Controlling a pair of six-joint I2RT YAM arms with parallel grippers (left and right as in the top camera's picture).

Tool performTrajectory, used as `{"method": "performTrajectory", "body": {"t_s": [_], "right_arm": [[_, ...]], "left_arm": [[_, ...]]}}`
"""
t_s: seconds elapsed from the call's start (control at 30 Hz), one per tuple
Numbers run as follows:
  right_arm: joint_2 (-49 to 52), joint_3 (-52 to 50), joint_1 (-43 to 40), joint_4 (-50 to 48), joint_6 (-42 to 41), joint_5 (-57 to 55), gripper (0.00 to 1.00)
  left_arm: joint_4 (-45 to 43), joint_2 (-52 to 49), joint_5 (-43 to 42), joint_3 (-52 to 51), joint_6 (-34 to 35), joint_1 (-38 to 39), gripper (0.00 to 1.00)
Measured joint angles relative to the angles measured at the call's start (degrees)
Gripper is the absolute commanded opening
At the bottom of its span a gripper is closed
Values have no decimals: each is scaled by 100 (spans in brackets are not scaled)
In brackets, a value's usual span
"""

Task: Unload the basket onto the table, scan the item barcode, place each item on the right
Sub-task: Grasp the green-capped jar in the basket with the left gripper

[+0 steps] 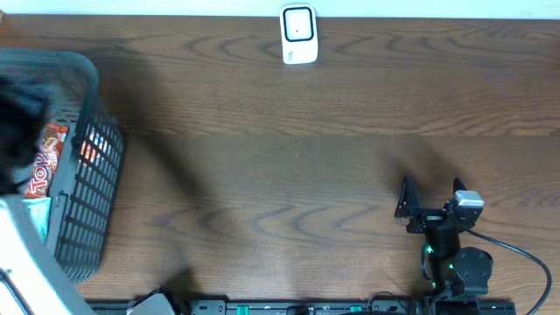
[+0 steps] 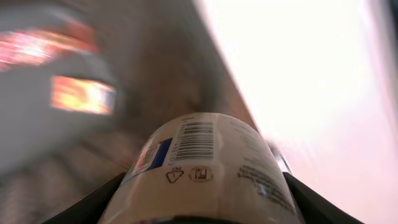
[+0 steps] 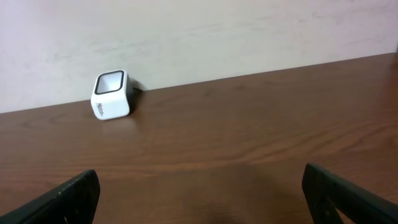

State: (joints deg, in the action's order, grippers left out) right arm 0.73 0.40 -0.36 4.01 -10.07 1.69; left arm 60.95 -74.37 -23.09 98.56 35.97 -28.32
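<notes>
In the left wrist view a pale round bottle [image 2: 205,168] fills the space between my left gripper's [image 2: 202,202] dark fingers [image 2: 93,208], which press on both its sides. Its label faces the camera, with a black barcode [image 2: 196,140] beside a blue patch. From overhead, the left arm is a dark blur [image 1: 17,131] over the basket at the far left. The white scanner [image 1: 298,35] stands at the table's far edge and also appears in the right wrist view [image 3: 111,94]. My right gripper [image 1: 431,188] rests near the front right, open and empty [image 3: 199,193].
A grey mesh basket [image 1: 87,201] stands at the left edge of the table, with colourful snack packs [image 1: 44,171] inside. A black cable [image 1: 525,254] runs off from the right gripper's camera. A pale wall rises behind the scanner.
</notes>
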Motion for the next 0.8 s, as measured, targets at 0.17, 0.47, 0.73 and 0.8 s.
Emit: {"method": "performTrajectory", "body": {"t_s": [0.17, 0.47, 0.73, 0.8], "right_arm": [[0, 0, 0, -2, 0, 2, 99], [0, 0, 0, -2, -2, 0, 99], [0, 0, 0, 0, -2, 0, 99], [0, 0, 0, 0, -2, 2, 99]], "left_arm": [[-140, 33, 15, 0, 26, 1967, 64], [66, -1045, 1307, -2, -297, 4795, 64], [179, -2660, 1574, -7, -1790, 5984, 64], [168, -3042, 1563, -7, -2253, 6181, 64]]}}
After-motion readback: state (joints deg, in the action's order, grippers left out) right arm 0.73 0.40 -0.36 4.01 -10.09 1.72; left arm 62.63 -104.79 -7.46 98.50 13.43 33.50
